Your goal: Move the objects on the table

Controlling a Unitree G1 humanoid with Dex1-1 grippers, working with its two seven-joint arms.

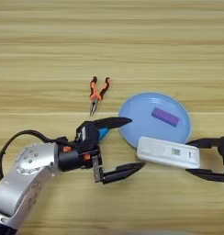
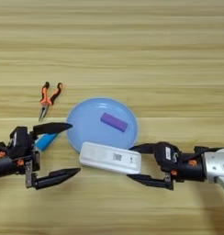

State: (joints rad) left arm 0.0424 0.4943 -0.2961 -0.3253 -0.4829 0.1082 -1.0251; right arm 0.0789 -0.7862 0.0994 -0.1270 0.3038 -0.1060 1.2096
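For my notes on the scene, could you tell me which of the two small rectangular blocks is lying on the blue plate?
The purple block lies on the blue plate; the bright blue block lies on the table beside the left pincer.

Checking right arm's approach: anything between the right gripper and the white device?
Nothing. In the right eye view the right gripper is closed on the right end of the white device, fingers above and below that end.

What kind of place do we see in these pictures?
Probably a robot test bench rather than a home: a bare wooden table holds unrelated small things, namely orange-handled pliers, a blue plate carrying a purple block, and a white device, with two robot grippers beside them.
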